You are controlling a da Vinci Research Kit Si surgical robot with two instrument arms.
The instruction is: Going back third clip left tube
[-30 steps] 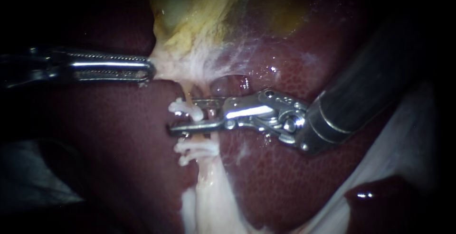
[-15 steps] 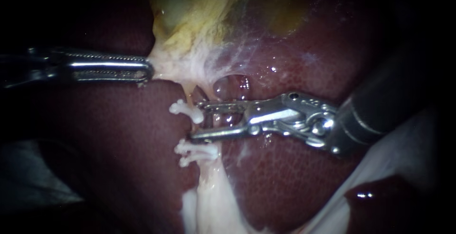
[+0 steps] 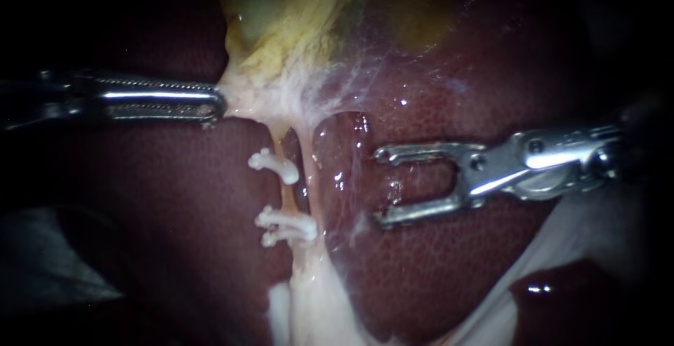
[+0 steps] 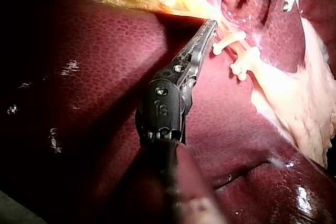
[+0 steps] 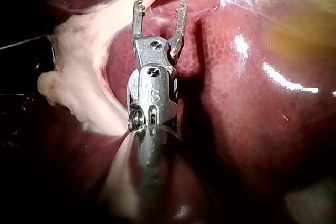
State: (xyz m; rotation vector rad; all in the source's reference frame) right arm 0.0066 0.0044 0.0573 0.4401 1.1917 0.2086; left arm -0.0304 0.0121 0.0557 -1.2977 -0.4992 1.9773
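Crosswise on the left tube (image 3: pixel 286 190) sat the white clips, their long axes roughly level in the endoscope view and their knobbed ends pointing toward my left instrument's side. The tube itself ran up and down, a thin, glistening, yellowish strand from the pale tissue (image 3: pixel 261 97) under the gallbladder (image 3: pixel 295 16) down to a broad whitish band. The upper clip (image 3: pixel 275 165) was a small, smooth, slightly curved bar. The lower clip (image 3: pixel 288 225) looked doubled, with several nubs, and I could not tell whether it was one clip or two. Around them the liver (image 3: pixel 435 269) lay dark red, wet and finely mottled.

My left instrument (image 3: pixel 214 104) reached in level, its long toothed metal jaws closed flat together on the pale tissue at the gallbladder's lower edge, just above the upper clip. My right instrument (image 3: pixel 379 185) lay level too, pointing at the tube but apart from it, over bare liver. Its jaws stood wide apart in a fork with small hooked tips turned inward, and they held nothing. From the right wrist view that fork opened toward the pink strand ahead without touching it.
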